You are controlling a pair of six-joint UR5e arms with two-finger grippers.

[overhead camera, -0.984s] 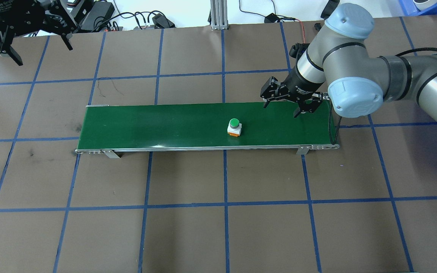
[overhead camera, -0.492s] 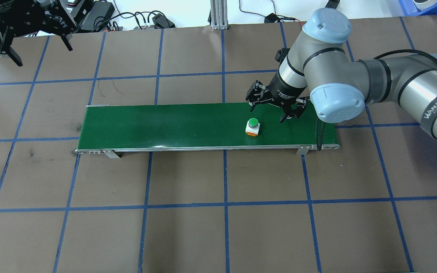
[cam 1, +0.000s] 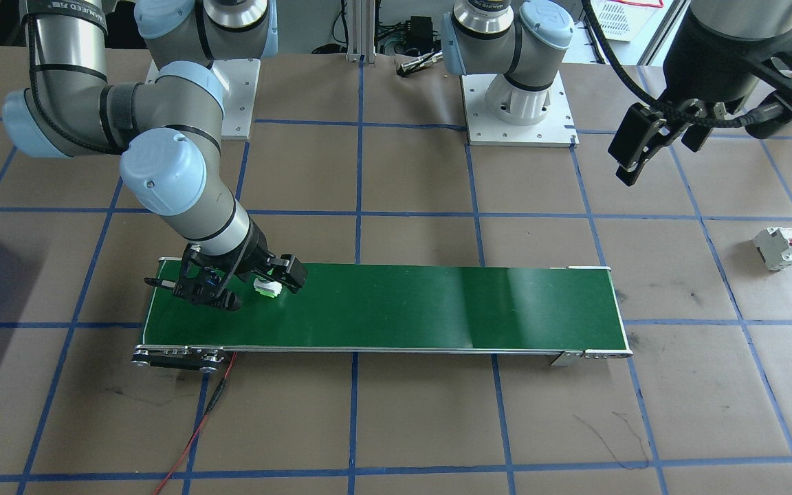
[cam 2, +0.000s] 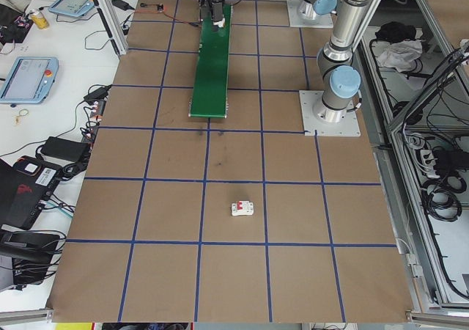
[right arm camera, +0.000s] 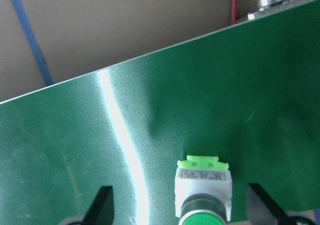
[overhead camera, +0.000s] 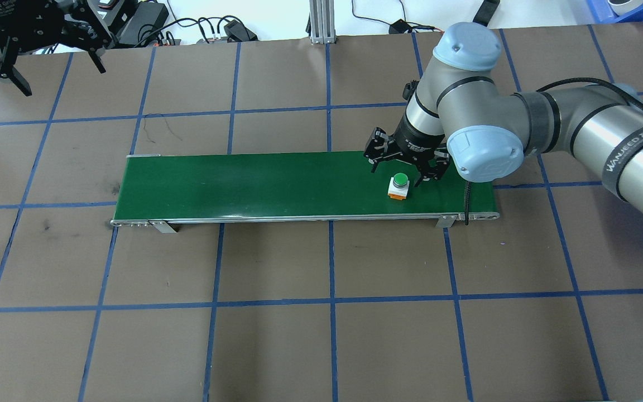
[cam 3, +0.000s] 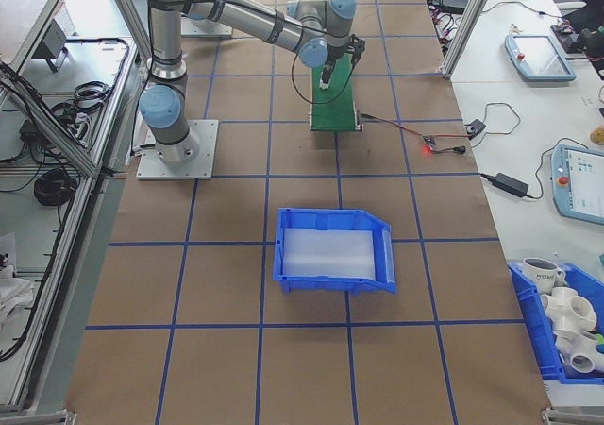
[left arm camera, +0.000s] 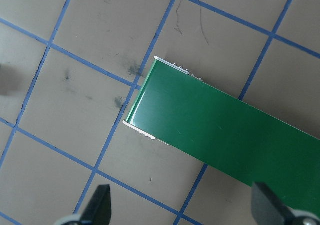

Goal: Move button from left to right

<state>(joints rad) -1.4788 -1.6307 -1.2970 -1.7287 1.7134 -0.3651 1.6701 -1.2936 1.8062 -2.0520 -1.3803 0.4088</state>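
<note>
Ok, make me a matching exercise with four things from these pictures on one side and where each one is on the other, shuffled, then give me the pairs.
Things:
1. button
2. circuit breaker
3. blue bin
4. left pincer

Places:
A. on the brown table past the belt's left end
B. raised over the table's left side, open and empty
C. on the green belt, between the open fingers of the right pincer
D. on the table at the robot's right

Pairs: 1-C, 2-A, 3-D, 4-B
</note>
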